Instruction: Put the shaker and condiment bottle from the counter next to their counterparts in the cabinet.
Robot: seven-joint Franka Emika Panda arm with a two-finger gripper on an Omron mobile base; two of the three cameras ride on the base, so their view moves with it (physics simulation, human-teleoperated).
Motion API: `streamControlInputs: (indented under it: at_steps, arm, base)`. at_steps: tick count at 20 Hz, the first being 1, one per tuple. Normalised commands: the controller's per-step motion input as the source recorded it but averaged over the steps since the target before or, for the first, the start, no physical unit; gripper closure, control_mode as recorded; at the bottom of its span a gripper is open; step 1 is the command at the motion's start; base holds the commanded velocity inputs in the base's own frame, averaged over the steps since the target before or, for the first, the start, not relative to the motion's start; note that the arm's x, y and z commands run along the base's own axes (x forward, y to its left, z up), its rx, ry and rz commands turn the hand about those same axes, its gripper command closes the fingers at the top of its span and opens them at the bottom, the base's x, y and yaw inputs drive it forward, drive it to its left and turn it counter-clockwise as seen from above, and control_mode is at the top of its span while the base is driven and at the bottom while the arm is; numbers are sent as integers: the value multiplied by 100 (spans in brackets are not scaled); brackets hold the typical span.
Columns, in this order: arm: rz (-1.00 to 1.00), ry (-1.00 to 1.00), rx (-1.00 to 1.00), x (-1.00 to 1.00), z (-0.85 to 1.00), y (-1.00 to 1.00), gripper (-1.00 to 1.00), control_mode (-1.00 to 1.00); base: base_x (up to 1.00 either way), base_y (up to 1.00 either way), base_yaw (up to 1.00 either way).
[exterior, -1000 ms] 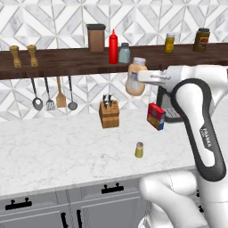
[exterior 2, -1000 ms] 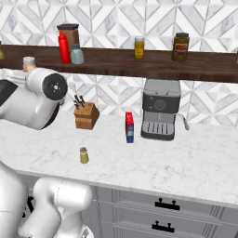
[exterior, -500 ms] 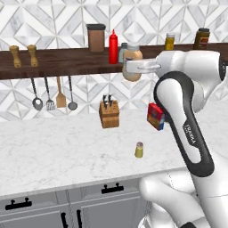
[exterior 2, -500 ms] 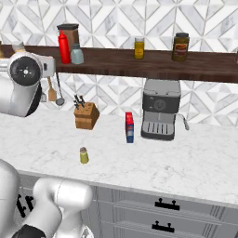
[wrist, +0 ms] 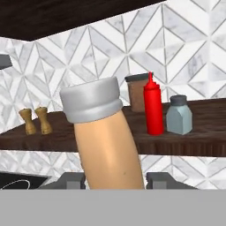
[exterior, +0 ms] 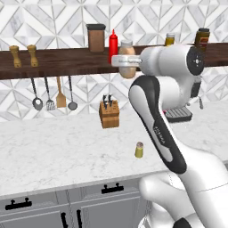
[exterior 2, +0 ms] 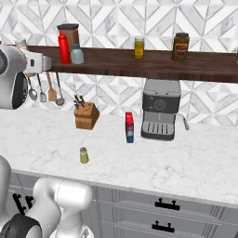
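Note:
My gripper (exterior: pixel 121 60) is shut on the condiment bottle (exterior: pixel 128 70), a tan-orange bottle with a pale top, held at shelf height just right of the red squeeze bottle (exterior: pixel 113 44). In the hand view the condiment bottle (wrist: pixel 108 141) leans between my fingertips (wrist: pixel 70 180), with the red squeeze bottle (wrist: pixel 153 106) and the pale blue-grey shaker (wrist: pixel 179 115) behind it on the dark cabinet shelf (wrist: pixel 53 137). The olive-yellow shaker (exterior: pixel 139 150) stands alone on the marble counter (exterior: pixel 53 147), and the right base view has this shaker (exterior 2: pixel 83 155) near the counter's front.
A brown canister (exterior: pixel 96 38) stands left of the red bottle and two wooden mills (exterior: pixel 22 55) stand at the shelf's left. A knife block (exterior: pixel 109 113), a coffee machine (exterior 2: pixel 160 109) and a red and blue box (exterior 2: pixel 129 127) stand on the counter. Utensils (exterior: pixel 51 93) hang under the shelf.
The arm has lifted the condiment bottle upward and a little left, from below the shelf to shelf level beside the red bottle. The olive-yellow shaker has stayed put.

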Motion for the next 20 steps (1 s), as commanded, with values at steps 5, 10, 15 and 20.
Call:
streamControlInputs:
  at_steps: [5, 10, 15, 20]
  arm:
    - [-11, 10, 4, 23, -2, 6, 100, -100]
    - [0, -9, -4, 7, 4, 36, 100, -100]
    - [-1, -2, 0, 48, 2, 2, 100, -100]
    - [-5, 1, 0, 64, 0, 1, 100, -100]
  base:
    - [0, 0, 0]
    - [0, 0, 0]
    - [0, 0, 0]
    - [0, 0, 0]
